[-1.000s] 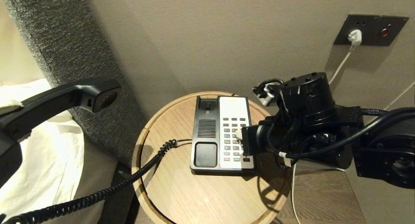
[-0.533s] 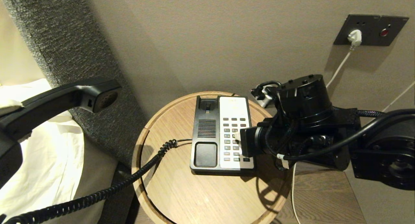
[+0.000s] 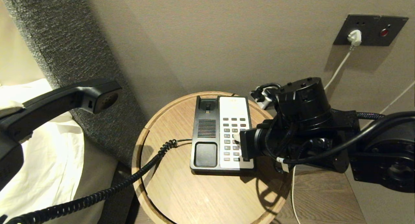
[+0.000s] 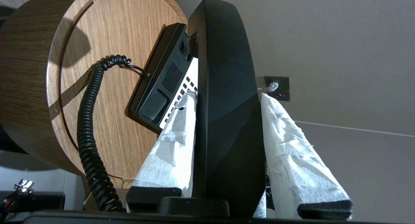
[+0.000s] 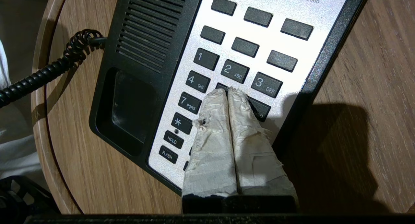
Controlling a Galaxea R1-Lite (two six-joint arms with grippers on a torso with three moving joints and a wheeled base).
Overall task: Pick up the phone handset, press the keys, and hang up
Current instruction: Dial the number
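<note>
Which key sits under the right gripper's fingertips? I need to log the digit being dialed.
The right gripper, fingers together, covers the key between 4 and the one below 3 on the keys; its label is hidden.

A round wooden table (image 3: 181,198) carries a black-and-white phone base (image 3: 207,133) beneath the right claw (image 3: 237,138). A dark wall socket plate (image 3: 371,29) with a white plug (image 3: 354,37) sits beyond that claw. White bedding (image 3: 48,159) and a grey headboard (image 3: 65,49) lie near the left claw (image 4: 228,97).
</note>
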